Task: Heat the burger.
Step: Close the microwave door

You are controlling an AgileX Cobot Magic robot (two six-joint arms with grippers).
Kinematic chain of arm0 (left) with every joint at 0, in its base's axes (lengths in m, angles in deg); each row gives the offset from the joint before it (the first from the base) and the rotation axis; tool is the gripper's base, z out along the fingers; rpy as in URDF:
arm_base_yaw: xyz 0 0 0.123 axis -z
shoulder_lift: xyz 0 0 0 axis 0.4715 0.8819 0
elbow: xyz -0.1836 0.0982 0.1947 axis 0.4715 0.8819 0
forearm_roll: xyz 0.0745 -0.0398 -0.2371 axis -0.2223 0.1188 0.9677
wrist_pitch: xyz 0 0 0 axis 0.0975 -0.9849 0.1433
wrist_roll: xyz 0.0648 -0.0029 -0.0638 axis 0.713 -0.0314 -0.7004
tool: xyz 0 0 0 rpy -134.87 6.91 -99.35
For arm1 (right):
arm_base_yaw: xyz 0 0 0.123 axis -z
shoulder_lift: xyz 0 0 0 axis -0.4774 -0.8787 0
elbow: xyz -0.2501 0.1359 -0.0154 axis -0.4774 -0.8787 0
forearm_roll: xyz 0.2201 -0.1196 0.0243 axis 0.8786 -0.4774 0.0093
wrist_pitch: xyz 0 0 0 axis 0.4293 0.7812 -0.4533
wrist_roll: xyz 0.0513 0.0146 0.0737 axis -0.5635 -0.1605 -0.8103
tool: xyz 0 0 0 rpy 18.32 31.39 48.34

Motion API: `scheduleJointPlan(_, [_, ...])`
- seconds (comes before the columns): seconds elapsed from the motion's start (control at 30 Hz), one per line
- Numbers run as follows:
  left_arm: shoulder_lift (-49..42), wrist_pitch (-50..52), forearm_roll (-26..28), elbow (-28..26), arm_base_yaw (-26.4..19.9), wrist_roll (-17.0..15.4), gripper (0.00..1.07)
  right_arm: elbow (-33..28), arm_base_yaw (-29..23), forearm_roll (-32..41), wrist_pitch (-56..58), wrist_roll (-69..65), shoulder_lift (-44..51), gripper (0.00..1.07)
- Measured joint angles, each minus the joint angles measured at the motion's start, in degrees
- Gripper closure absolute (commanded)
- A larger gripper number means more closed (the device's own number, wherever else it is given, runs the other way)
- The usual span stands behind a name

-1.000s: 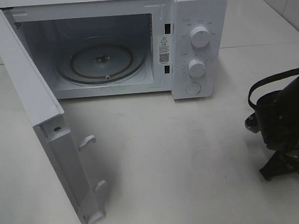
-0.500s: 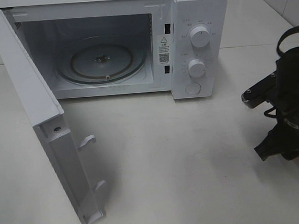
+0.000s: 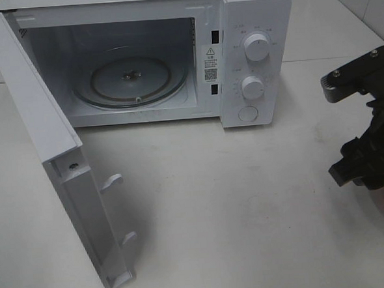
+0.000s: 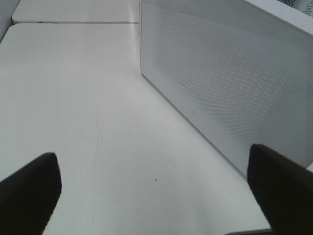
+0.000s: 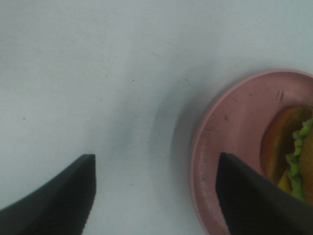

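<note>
- Progress: microwave (image 3: 141,56) door (image 3: 56,165) hangs wide open and the glass turntable (image 3: 132,79) is bare. You have the opening step behind you; the burger is not yet inside, and closing the door and setting the dials (image 3: 256,47) are also left, as I judge it.
- Burger (image 5: 291,152): sits on the pink plate (image 5: 230,137) on the table (image 3: 235,213), at the 3 o'clock edge of the overhead view, well apart from the oven. Only a sliver of plate shows there.
- Right gripper (image 5: 156,196): jaws spread, nothing between them. In its wrist view, one finger (image 5: 254,200) overlaps the plate rim; the burger lies beyond it, toward 3 o'clock, outside the gap.
- Left gripper (image 4: 151,196): spread wide, empty, beside the door's outer face.
</note>
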Motion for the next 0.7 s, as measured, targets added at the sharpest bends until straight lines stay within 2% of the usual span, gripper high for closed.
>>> scheduleJointPlan(0.13, [0.0,0.0,0.0,0.0,0.0,0.0,0.09,0.0,0.0,7.16,0.17,7.56,7.1,0.29])
scheduleJointPlan(0.3, [0.0,0.0,0.0,0.0,0.0,0.0,0.09,0.0,0.0,14.09,1.72,13.58,13.52,0.3])
scheduleJointPlan(0.57, [0.0,0.0,0.0,0.0,0.0,0.0,0.09,0.0,0.0,20.4,9.05,18.85,22.8,0.31])
scheduleJointPlan(0.7, [0.0,0.0,0.0,0.0,0.0,0.0,0.09,-0.06,0.0,21.08,13.58,19.94,27.73,0.31])
